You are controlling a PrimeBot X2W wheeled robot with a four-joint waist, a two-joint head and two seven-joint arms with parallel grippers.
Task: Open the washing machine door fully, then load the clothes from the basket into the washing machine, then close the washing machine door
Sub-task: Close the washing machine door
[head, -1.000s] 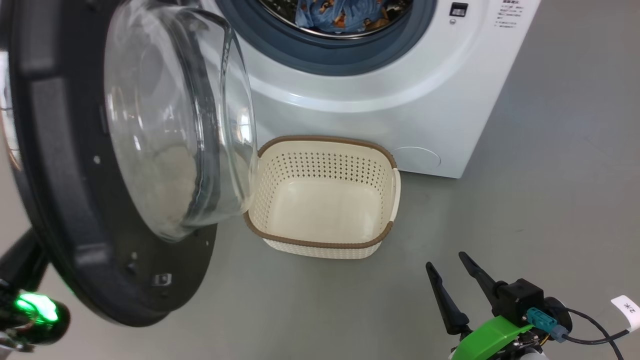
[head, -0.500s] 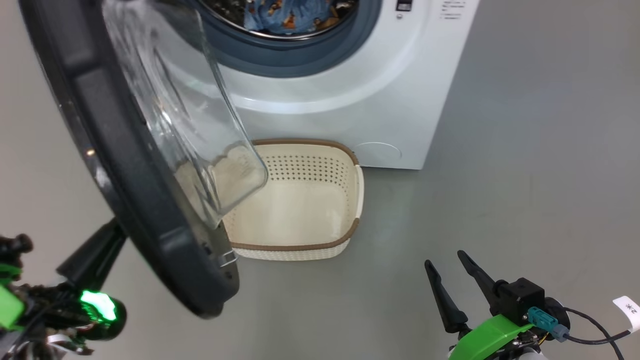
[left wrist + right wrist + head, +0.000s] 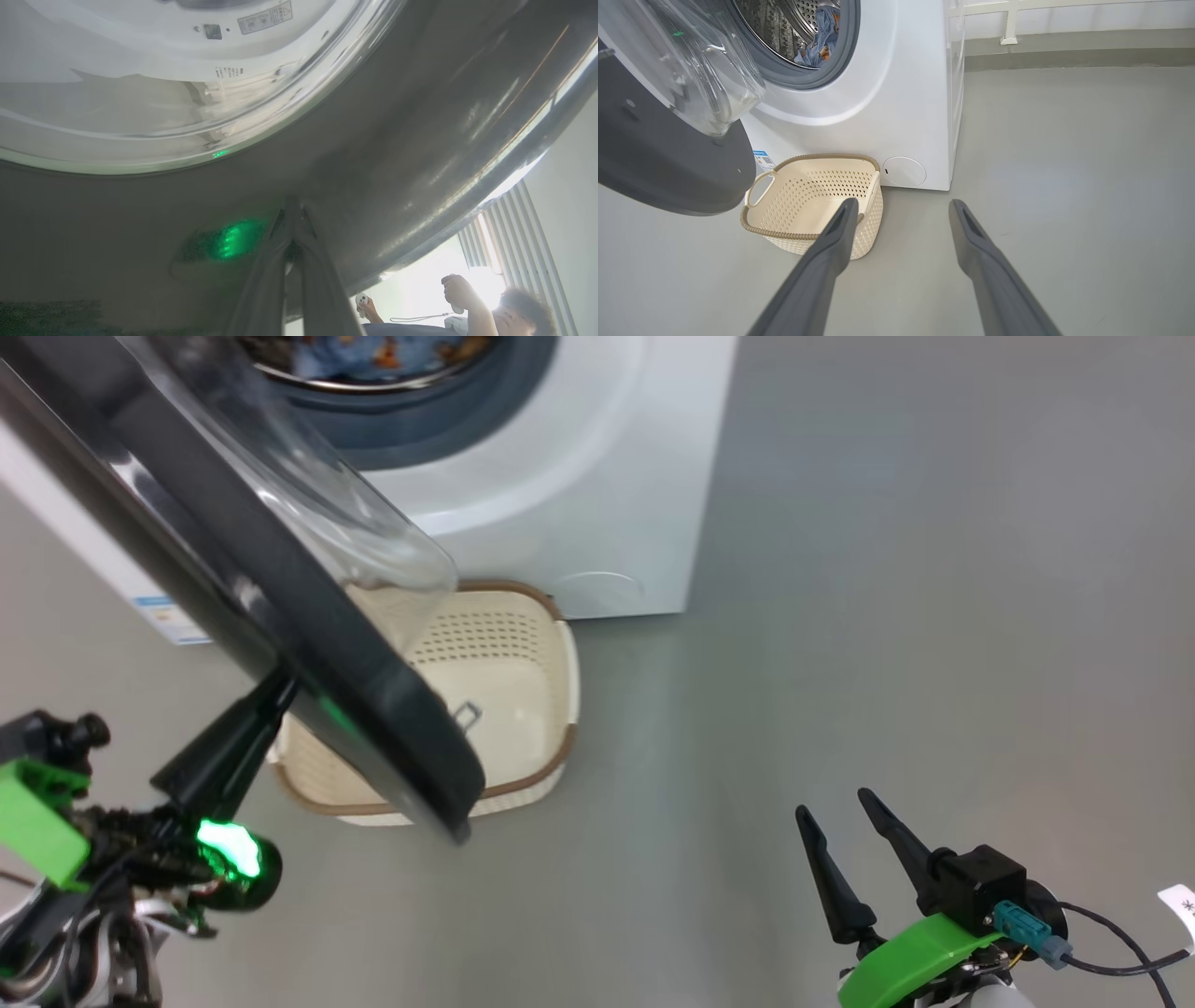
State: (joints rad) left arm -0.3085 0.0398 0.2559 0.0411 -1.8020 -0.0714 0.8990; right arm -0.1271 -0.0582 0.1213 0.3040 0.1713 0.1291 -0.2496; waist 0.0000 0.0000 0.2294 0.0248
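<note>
Head view — left fingers [image 3: 229,747], pressed together, angle up against the washing machine door [image 3: 280,616]; right fingers [image 3: 826,877] splay wide.

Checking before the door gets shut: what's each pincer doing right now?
Left pincer: closed, holding nothing, tips against the door rim.
Right pincer: open, empty.
</note>
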